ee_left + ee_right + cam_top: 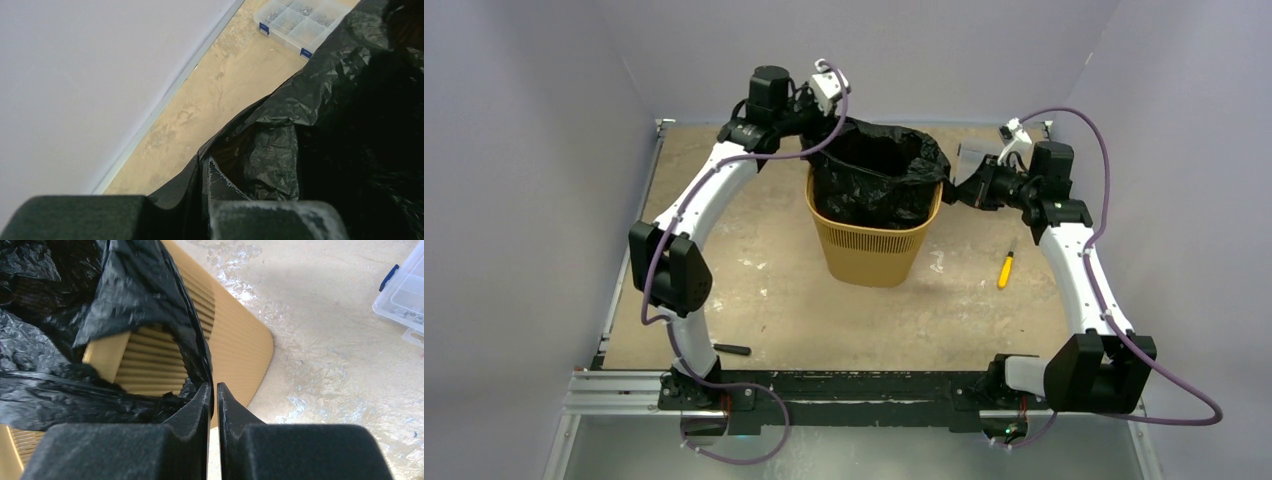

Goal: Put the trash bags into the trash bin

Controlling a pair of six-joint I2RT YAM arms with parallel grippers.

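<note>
Top external: bag (879, 175) is in the bin (871, 245), left gripper (180, 210) and right gripper (213, 395) clamped on its edge; I'd say cuffing's left.

— What do you have around you?

— Plain, pale walls on three sides: the left wall (524, 150), the far wall (874, 50) and the right wall (1184, 120). The light on them is soft and even, with a faint lilac cast.

— And the surface in front of you?

— Your tabletop (824, 320) is a worn tan board, mottled with pale scuffs and white flecks. A thin metal strip (629, 240) edges its left side, and a metal rail (614, 395) runs along the near edge. Toward the far right lies a clear compartment box (300, 20) with blue latches.
</note>
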